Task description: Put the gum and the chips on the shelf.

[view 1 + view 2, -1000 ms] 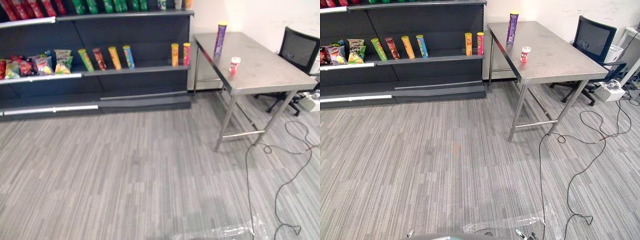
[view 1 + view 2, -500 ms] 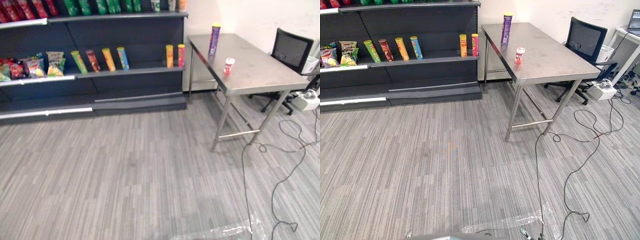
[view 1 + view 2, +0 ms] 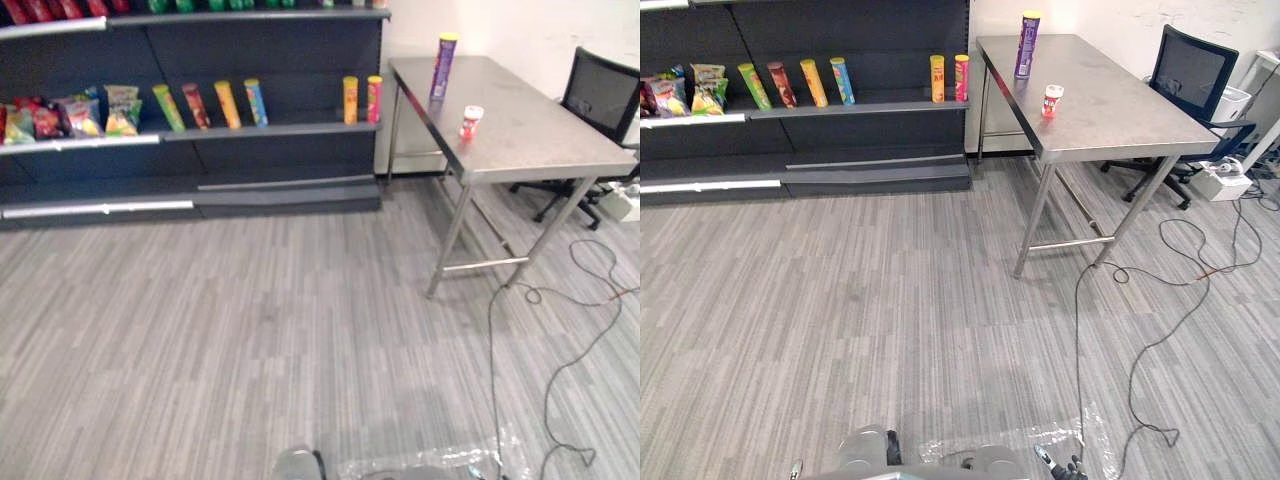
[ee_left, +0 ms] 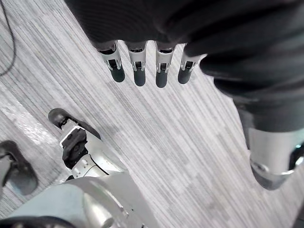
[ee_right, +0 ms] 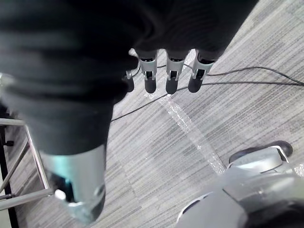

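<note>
So, the left hand (image 4: 137,66) hangs loose over the grey striped floor (image 3: 250,320), fingers straight and pointing down, nothing in it. Same deal with the right hand (image 5: 171,71): fingers straight, empty, hovering over the floor. Neither one is anywhere near the goods. Those are both over on the steel bench (image 3: 530,130) at the right of the room. The tall purple chip tube with a yellow lid (image 3: 443,66) stands upright near the far end. The small red-and-white gum tub (image 3: 470,121) sits a bit closer along the same edge, apart from the tube. Just left of the bench is the dark shelf unit (image 3: 290,130). Its middle board has a row of four tilted chip tubes (image 3: 228,104) in green, red, yellow and blue. Nearer the bench end stand an upright orange tube (image 3: 350,99) and a pink tube (image 3: 373,98) side by side. Colourful snack bags (image 3: 80,115) are bunched on the board further left. A black mesh office chair (image 3: 600,95) is parked behind the bench.
</note>
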Robot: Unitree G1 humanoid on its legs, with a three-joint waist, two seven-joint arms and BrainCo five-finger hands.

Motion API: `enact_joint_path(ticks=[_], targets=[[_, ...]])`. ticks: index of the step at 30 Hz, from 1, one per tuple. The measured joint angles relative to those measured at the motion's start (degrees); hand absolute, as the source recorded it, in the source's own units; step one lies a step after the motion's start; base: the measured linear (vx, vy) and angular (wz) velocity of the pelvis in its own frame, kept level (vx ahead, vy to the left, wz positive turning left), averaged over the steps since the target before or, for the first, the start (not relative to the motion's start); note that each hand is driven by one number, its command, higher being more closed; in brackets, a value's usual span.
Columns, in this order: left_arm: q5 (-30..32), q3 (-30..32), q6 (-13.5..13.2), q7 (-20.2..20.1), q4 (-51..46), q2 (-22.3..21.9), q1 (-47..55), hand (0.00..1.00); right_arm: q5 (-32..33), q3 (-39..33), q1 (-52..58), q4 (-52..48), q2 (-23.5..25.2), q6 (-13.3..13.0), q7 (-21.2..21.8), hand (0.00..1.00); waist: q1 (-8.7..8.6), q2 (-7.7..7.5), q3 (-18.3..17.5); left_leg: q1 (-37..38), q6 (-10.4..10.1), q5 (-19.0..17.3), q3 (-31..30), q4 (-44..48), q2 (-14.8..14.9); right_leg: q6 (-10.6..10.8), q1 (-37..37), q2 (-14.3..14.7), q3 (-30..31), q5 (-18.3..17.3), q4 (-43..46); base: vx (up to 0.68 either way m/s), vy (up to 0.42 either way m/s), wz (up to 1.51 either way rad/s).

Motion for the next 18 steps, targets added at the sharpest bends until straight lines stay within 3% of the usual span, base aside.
enact_joint_path(ticks=[4, 7, 8, 9, 12, 14, 16, 18], targets=[[0.05, -0.38, -0.53, -1.44, -0.04, -0.28, 0.11, 0.0, -0.01, 0.35, -0.51, -0.11, -0.71, 0.33, 1.37, 0.0, -0.19, 0.69, 0.5, -0.44, -0.2, 3.49, -2.05, -14.62, 0.1, 2.39, 1.26, -3.33, 2.21, -1.51, 0.28, 0.24, 0.282, -0.2], [-0.18, -0.55, -0.15, -3.09, -0.02, -0.45, 0.54, 0.0, -0.36, 0.02, -0.42, 0.07, -1.28, 0.23, 2.64, 0.0, -0.17, 1.73, 0.49, -0.3, -1.48, 7.57, -5.63, -22.7, 1.12, 6.41, 4.43, -5.78, 3.86, -4.34, 0.12, 0.34, 0.413, -0.21], [-0.62, -0.85, 0.05, -3.75, 0.3, -0.59, 0.65, 0.0, -0.7, -0.44, -0.46, 0.35, -1.32, 0.25, 3.05, 0.0, -0.15, 1.87, 0.52, -0.15, -2.27, 11.16, -5.03, -20.58, 1.51, 8.02, 6.06, -6.93, 4.95, -5.55, 0.0, 0.4, 0.475, -0.38], [-0.52, -1.63, 0.13, -3.92, 0.6, 0.76, 1.16, 0.0, -1.58, -1.74, -0.76, 1.62, -0.47, 0.15, 3.17, 0.0, -0.01, 1.24, -0.44, -0.48, -0.68, 7.68, -3.24, -16.96, -0.42, 8.28, 7.67, -9.21, 6.14, -5.84, -1.89, 0.41, 0.454, -0.34], [2.41, -3.46, 0.64, -3.1, 1.2, 3.11, -0.55, 0.0, -5.11, -2.46, -0.76, 2.46, 0.85, -1.7, 2.32, 0.0, -0.33, -0.52, -1.74, -1.45, 1.35, 2.34, -1.66, -13.21, -3.85, 8.09, 7.97, -11.95, 8.66, -0.77, -2.44, 0.4, 0.369, -0.03], [3.42, -4.26, 1.3, -2.68, 1.29, 3.5, -0.96, 0.0, -5.39, -3.08, -0.51, 2.47, 1.07, -2.75, 1.39, 0.0, -0.36, -0.53, -2.16, -0.72, 2.63, 1.15, -1.3, -13.29, -5.24, 8.27, 7.53, -12.96, 8.88, 2.14, -1.12, 0.35, 0.31, 0.06], [3.67, -4.77, 1.58, -1.85, 2.29, 3.59, -1.52, 0.0, -5.56, -3.9, -0.53, 2.4, 1.53, -3.13, 0.71, 0.0, -0.08, -0.75, -2.63, 1.49, 4.57, 0.1, 0.05, -14.59, -7.07, 8.66, 4.6, -14.72, 9.92, 5.79, 5.31, 0.4, 0.289, -0.11], [4.33, -5.3, 1.64, -1.71, 2.95, 3.95, -1.5, 0.0, -5.5, -3.95, -0.34, 2.27, 1.33, -3.49, 1.0, 0.0, -0.46, -0.78, -3.58, 4.69, 5.87, -0.53, 1.12, -17.58, -9.5, 8.0, -1.31, -16.91, 10.78, 12.38, 17.01, 0.34, 0.219, -0.02]])
